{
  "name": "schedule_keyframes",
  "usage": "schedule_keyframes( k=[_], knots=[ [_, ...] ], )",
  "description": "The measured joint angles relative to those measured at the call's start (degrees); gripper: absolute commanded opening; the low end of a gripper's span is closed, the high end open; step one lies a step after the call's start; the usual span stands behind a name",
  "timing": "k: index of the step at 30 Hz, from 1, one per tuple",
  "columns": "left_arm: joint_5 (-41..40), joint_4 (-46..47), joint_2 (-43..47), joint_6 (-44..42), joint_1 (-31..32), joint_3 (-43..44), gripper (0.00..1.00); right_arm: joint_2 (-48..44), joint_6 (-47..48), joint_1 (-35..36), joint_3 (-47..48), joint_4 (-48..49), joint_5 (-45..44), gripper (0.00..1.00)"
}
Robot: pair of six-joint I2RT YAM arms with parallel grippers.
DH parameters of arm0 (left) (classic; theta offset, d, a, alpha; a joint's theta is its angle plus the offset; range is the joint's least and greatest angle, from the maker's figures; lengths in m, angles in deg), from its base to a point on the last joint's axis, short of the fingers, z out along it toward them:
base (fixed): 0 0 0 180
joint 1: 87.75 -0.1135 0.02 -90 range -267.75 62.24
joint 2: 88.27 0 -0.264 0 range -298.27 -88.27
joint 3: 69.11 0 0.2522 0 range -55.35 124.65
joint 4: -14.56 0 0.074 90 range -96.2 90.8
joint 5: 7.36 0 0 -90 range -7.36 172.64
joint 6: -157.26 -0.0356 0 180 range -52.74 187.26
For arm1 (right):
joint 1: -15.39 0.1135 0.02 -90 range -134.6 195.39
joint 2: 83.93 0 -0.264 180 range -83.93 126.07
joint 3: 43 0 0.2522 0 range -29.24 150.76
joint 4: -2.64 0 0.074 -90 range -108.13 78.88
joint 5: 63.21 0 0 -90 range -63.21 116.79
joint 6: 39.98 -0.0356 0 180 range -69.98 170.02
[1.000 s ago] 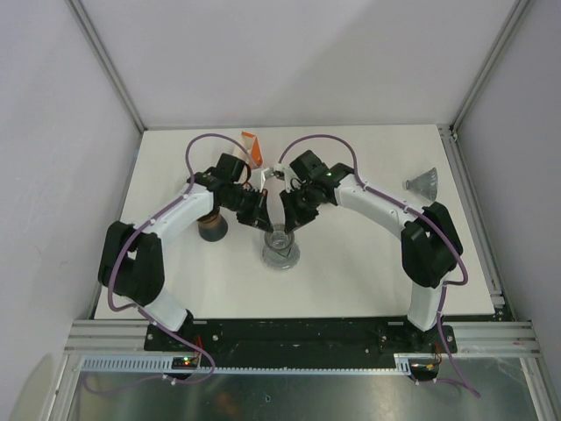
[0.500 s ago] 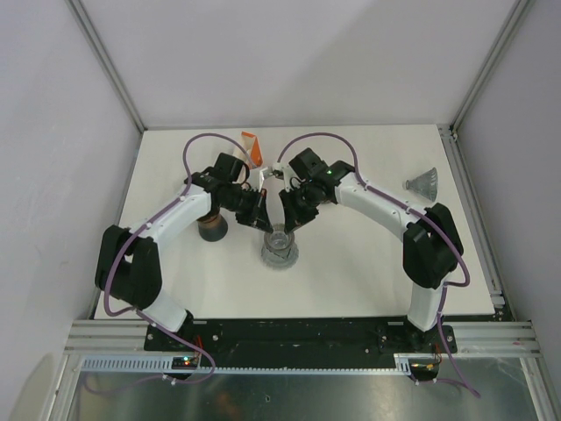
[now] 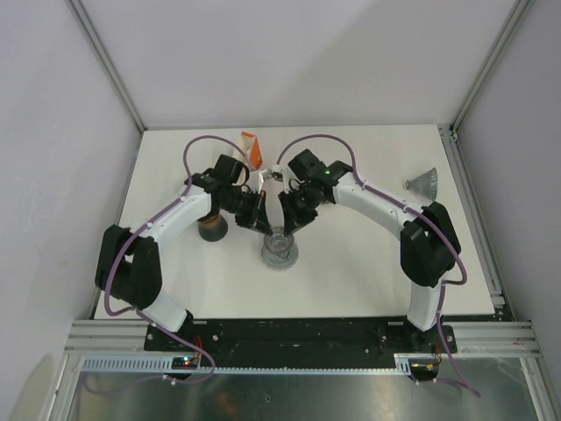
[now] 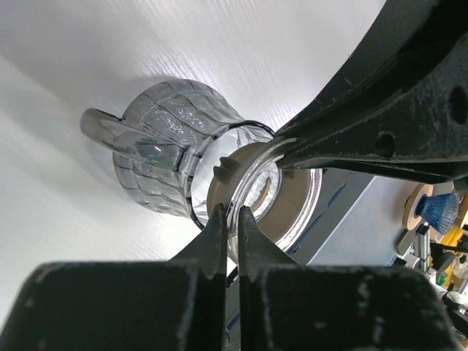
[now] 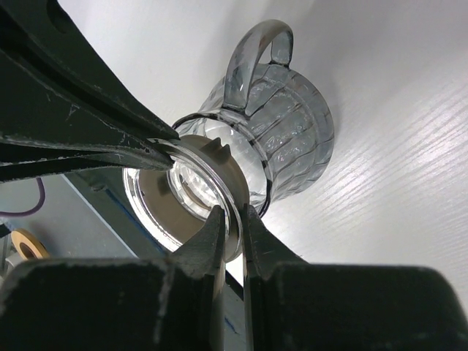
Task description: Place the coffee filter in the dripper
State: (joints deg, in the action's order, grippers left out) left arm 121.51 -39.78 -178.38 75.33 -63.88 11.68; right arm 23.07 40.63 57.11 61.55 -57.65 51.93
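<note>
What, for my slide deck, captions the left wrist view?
Left tool shut on glass dripper's rim, right tool gripping opposite.

White table, rectangular, matt, edged with aluminium rails. Carries four things, all placed here by the glass dripper.
- Near the middle: glass dripper, clear, ribbed, with a handle.
- Just left of the dripper: dark brown cup, upright.
- Behind the dripper and slightly left, towards the far edge: orange-and-white packet, lying slanted.
- Well right of the dripper and farther back, close to the right edge: grey cone-shaped filter, lying on its side.
</note>
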Motion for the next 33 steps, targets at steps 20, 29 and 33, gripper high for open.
schedule_keyframes(
  k=[20, 29, 33],
  knots=[
    [0.07, -0.2, -1.79, 1.9, -0.02, -0.52, 0.0, 2.19, 0.02, -0.61, 0.55, -0.98, 2.12, 0.0],
    [-1.16, -0.39, -2.36, 1.38, -0.02, 0.35, 0.0, 2.19, -0.07, -0.76, -0.02, 0.79, 1.7, 0.0],
    [-1.25, -0.7, -3.34, 0.44, 0.0, 1.03, 0.0, 2.14, -0.57, -1.2, -1.05, 2.16, 2.27, 0.0]
  ],
)
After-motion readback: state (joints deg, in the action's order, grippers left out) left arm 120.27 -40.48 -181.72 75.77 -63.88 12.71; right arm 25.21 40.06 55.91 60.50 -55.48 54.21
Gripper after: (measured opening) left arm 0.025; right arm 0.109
